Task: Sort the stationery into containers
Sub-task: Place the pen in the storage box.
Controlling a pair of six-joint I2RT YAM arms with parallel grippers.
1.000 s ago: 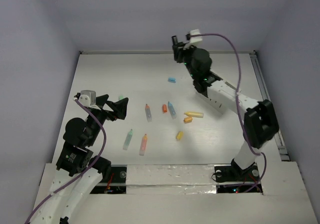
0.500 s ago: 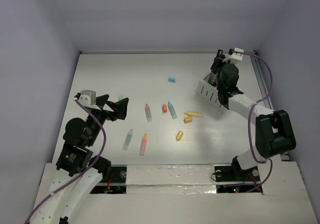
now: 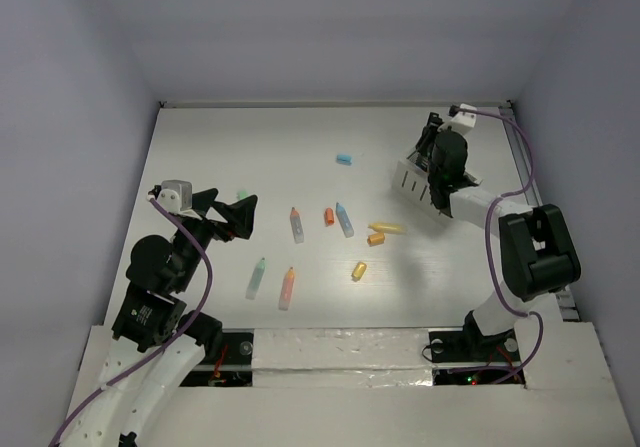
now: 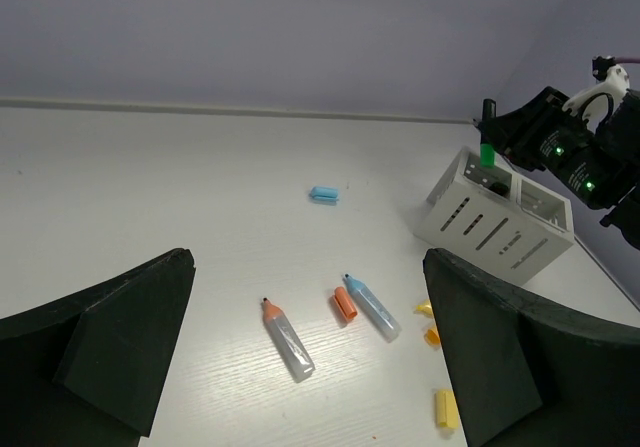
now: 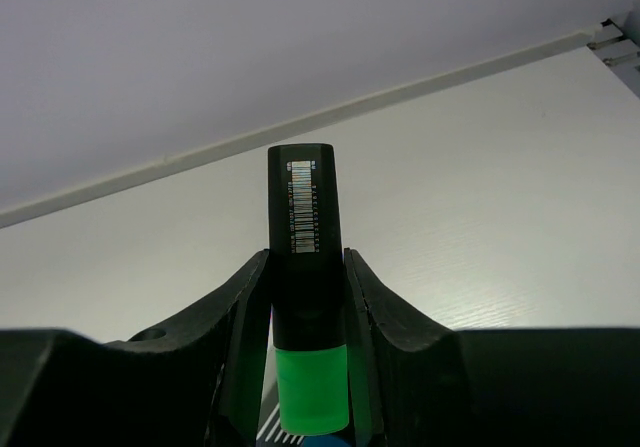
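Green-and-black marker (image 5: 303, 207), pinched upright in my right gripper (image 5: 305, 267), green end down, hanging over the far end of the white box (image 4: 480, 229) at the table's 2 o'clock. Risk, as I judge it: released off-centre, it strikes a divider and tips out, or the fingers nudge the box. Right arm reaches far, wrist about level; left gripper (image 3: 225, 210) at 9 o'clock, jaws spread, empty.

Nothing here reads clearly. The black marker (image 5: 303, 267) carries a barcode strip near its 12 o'clock end, its tiny print too small to make out.
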